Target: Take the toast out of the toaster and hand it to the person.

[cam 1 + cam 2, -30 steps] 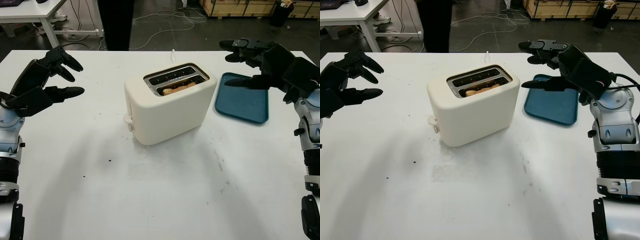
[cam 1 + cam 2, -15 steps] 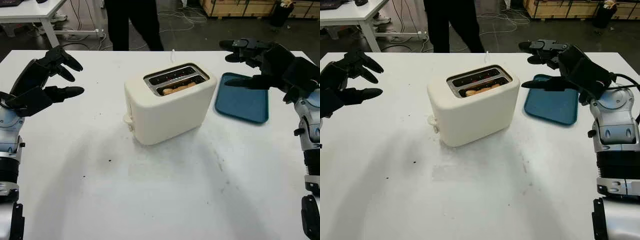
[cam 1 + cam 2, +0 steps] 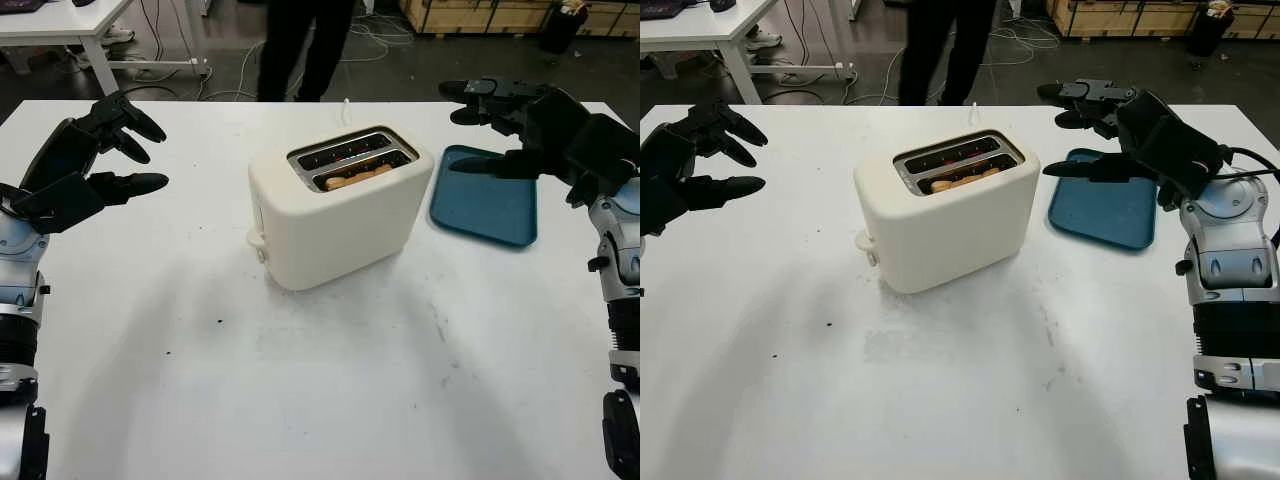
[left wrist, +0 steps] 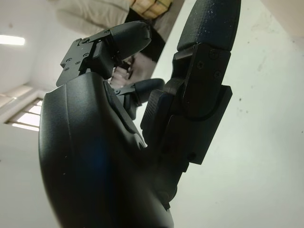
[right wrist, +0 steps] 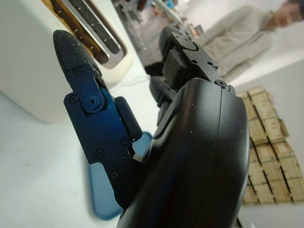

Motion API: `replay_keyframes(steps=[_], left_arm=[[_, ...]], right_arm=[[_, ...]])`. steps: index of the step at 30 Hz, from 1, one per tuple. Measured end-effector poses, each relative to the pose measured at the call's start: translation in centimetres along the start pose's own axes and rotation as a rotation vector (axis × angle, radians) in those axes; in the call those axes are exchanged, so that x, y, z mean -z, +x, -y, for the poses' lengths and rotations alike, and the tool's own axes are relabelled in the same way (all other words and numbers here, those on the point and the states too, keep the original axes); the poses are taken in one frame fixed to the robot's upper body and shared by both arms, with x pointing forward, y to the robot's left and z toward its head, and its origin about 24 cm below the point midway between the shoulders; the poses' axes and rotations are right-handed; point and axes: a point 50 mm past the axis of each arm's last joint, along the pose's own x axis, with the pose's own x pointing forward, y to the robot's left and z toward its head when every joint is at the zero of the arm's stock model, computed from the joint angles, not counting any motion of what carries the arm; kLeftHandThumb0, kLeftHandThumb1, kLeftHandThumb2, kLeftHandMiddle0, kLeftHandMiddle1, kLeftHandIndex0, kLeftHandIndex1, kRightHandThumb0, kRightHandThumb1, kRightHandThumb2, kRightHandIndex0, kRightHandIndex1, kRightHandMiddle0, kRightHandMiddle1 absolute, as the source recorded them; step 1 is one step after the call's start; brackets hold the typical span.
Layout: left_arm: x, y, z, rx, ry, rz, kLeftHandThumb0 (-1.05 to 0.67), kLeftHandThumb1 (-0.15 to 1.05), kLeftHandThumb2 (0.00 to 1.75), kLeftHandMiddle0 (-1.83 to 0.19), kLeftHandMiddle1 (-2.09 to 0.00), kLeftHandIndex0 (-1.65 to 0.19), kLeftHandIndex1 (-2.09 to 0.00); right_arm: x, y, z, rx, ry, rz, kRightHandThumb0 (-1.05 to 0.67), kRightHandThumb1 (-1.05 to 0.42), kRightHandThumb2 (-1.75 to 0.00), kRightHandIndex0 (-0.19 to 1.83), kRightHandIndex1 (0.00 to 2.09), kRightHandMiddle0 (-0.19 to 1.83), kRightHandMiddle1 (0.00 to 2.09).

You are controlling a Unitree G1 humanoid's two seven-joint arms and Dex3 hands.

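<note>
Toast (image 3: 357, 176) sits in the front slot of the cream toaster (image 3: 340, 212) at the table's middle. Left hand (image 3: 85, 165) hovers open, well apart to its left — right hand (image 3: 530, 125) is open too, above the blue tray (image 3: 484, 208). Person (image 3: 304, 40) stands behind the table.

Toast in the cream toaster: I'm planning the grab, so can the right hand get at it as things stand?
Probably not. The browned toast sits in the near slot of the cream plastic toaster, uncovered from above but sunk below the rim. The open right hand hovers over the blue tray beside it, nothing between.

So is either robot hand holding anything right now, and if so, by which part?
Nothing is held. The left hand is open above the table's left side, the right hand open over the blue tray; the toast sits in the toaster.
</note>
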Motion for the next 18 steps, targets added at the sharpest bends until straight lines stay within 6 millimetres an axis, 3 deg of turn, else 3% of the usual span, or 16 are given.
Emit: replay_keyframes(steps=[18], left_arm=[[-0.01, -0.03, -0.08, -0.004, -0.017, 0.005, -1.05, 0.92, 0.12, -0.23, -1.52, -0.19, -1.43]], right_arm=[[0.0, 0.0, 0.0, 0.0, 0.0, 0.0, -0.66, -0.71, 0.0, 0.0, 0.82, 0.45, 0.0]])
